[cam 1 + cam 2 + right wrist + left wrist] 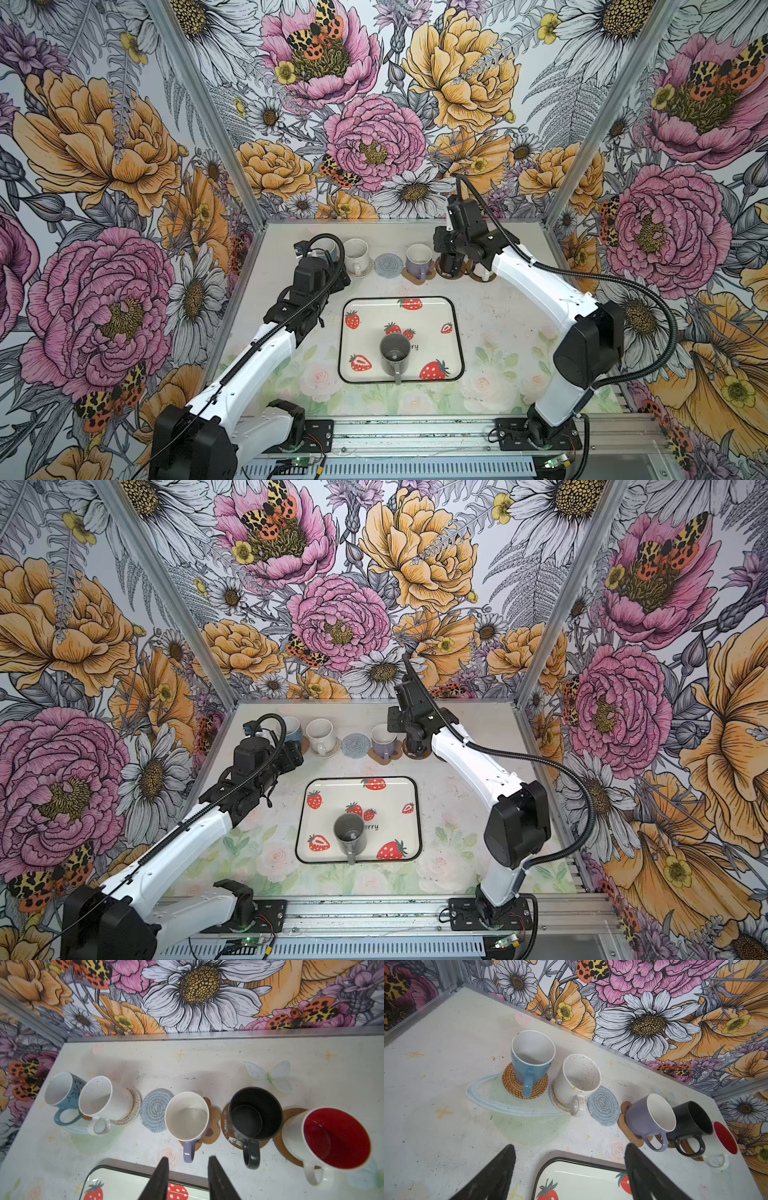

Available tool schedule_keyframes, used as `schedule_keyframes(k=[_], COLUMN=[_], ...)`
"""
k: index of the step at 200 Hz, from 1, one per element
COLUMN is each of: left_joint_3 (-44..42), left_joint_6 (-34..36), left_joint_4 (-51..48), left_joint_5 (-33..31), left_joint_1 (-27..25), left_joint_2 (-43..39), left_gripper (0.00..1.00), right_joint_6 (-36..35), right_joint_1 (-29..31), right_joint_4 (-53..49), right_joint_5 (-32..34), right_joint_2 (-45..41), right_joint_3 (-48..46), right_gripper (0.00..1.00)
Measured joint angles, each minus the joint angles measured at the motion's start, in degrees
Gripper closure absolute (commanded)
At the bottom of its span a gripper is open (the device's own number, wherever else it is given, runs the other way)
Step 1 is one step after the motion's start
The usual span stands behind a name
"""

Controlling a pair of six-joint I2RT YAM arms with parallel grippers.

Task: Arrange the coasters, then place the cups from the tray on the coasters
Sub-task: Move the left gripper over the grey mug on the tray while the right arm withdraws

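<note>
grey mug (395,353) sitting upright on tray (432,316), room all round | grey-blue coaster (388,266) lying bare between white mug (356,253) and lavender mug (417,257) | left fingers (500,1167) gaping wide, empty | right fingers (160,1178) standing apart, empty, near lavender handle | red-lined mug (332,1138) showing its red inside only in wrist views

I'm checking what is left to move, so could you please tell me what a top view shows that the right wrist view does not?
Only the top view: the grey mug standing on the tray. Only the right wrist view: the inside of the red-lined mug. Both: the bare grey-blue coaster and the lavender mug beside it.
</note>
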Motion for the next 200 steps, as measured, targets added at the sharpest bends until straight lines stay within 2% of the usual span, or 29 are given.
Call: schedule_keyframes(k=[22, 38, 87, 131, 168, 200], left_joint_3=[0.3, 1.4, 10.3, 19.2, 19.5, 18.5], left_joint_6=[-0.2, -0.2, 1.2, 5.1, 6.4, 6.0], left_joint_4=[-0.1, -0.2, -2.8, -9.3, -14.3, -18.5], left_joint_5=[0.0, 0.0, -1.3, -4.5, -5.4, -4.1], left_joint_1=[-1.0, -2.6, -12.7, -22.0, -26.4, -27.4], left_joint_2=[1.3, 2.7, 7.0, 8.9, 6.1, 2.3], left_gripper=[0.21, 0.21, 0.20, 0.20, 0.20, 0.21], right_joint_6=[4.0, 5.7, 7.9, 8.3, 8.5, 9.4], right_joint_1=[0.2, 0.2, 0.3, 0.2, -0.3, -0.9], right_joint_4=[7.6, 10.5, 16.2, 18.7, 20.5, 24.1], right_joint_5=[0.2, 0.2, -0.2, -0.2, 0.8, 1.0], right_joint_2=[-4.9, -5.6, -6.6, -7.5, -10.0, -12.8], right_joint_3=[-10.6, -14.3, -17.9, -20.5, -24.3, -28.2], right_gripper=[0.64, 0.63, 0.58, 0.52, 0.49, 0.47])
